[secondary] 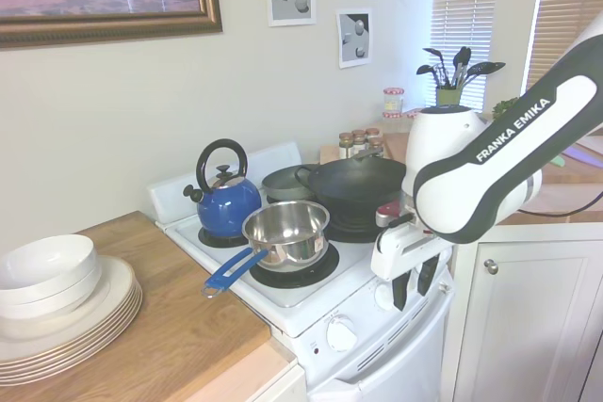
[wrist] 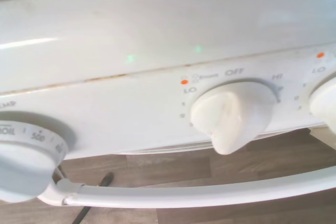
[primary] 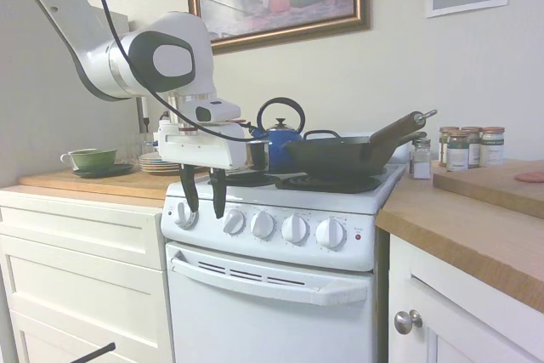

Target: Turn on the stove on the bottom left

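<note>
Gripper [primary: 202,201] is hanging fingers-down at the stove [primary: 280,295] front panel, fingers spread apart, sitting in front of the gap between the leftmost knob [primary: 184,215] and the second knob [primary: 233,222]; contact with either is not discernible. Wrist view is showing one knob [wrist: 231,116] close up under OFF, LO and HI print. Stove is standing between the white drawer cabinet [primary: 81,278] and the wood counter [primary: 476,227]. Up top: steel saucepan [secondary: 285,231] is sitting near left, blue kettle [secondary: 224,200] behind it, black wok [primary: 340,155] to the right. Stacked plates [secondary: 61,313] are resting on the left counter.
</note>
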`<state>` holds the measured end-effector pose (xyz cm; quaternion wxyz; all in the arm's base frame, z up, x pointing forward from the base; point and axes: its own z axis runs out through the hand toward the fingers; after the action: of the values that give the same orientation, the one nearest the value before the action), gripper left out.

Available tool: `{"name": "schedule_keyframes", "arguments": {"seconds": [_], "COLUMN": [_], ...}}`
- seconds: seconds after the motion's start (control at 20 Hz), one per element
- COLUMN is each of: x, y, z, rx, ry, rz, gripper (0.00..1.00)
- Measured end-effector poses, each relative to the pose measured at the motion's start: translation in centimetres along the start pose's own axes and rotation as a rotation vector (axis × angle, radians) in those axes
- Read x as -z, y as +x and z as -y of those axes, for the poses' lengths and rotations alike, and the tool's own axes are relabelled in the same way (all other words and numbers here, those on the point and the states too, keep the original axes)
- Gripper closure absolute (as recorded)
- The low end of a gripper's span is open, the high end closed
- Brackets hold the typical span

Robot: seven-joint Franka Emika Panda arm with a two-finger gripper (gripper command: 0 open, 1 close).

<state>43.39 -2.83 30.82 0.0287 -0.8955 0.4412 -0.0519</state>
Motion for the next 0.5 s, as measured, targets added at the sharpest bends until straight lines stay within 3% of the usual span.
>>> {"name": "schedule_keyframes", "arguments": {"seconds": [0.5], "x": [0.69], "y": [0.42], "z": [-0.42], "rx": [-0.01], "ry": [0.009], "rz": [-0.01], "gripper": [0.0]}}
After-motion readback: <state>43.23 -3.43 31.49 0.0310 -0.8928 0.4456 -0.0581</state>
